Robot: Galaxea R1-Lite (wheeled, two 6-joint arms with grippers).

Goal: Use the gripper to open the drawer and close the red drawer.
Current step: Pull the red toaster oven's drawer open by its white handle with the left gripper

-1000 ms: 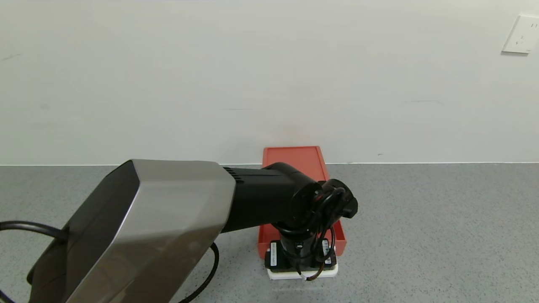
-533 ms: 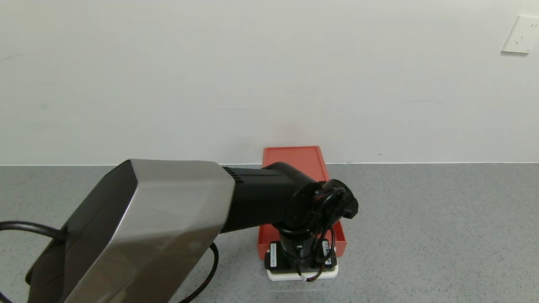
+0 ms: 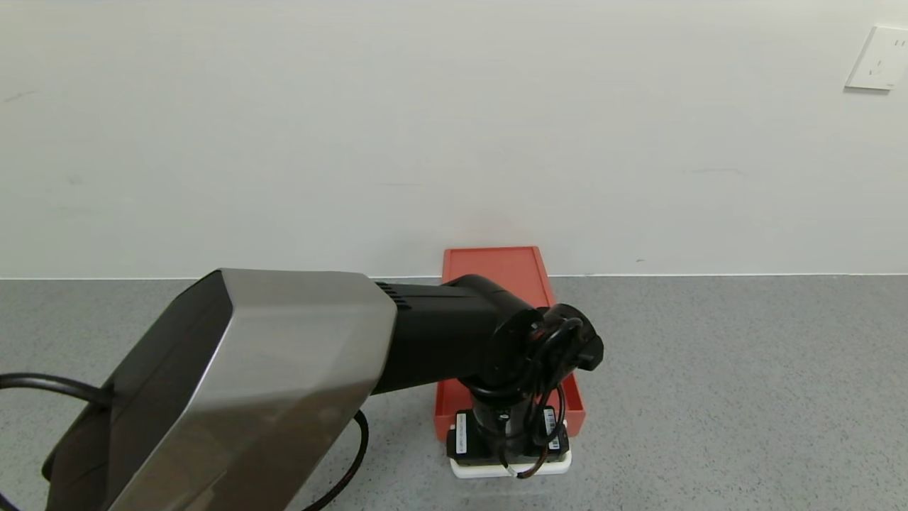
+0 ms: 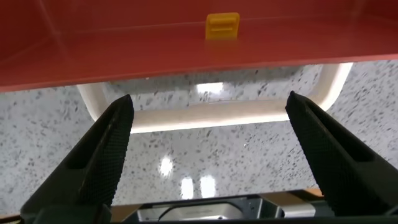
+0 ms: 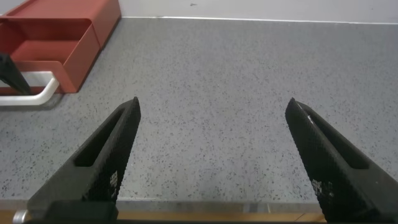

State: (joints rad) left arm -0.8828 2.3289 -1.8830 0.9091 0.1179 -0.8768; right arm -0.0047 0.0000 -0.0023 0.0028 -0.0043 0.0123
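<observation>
The red drawer [image 3: 496, 266] stands on the grey table against the wall, its tray [image 3: 573, 397] pulled out toward me. Its white loop handle [image 3: 511, 470] sticks out below my left wrist. In the left wrist view my left gripper [image 4: 208, 99] is open, its black fingers [image 4: 106, 149] spread wide, one beside each end of the handle bar [image 4: 211, 115], with the red tray front [image 4: 124, 56] just beyond. The fingers are hooked behind the bar, pulling it toward me. My right gripper [image 5: 212, 102] is open and empty over bare table, right of the drawer [image 5: 68, 18].
My left arm's silver link [image 3: 234, 383] and a black cable [image 3: 358, 454] fill the near left of the table. The white wall runs close behind the drawer, with a socket plate [image 3: 876, 58] at the upper right. Grey tabletop [image 3: 745, 390] lies right of the drawer.
The tray, its white handle and my left wrist have shifted slightly toward me. The right arm shows no movement.
</observation>
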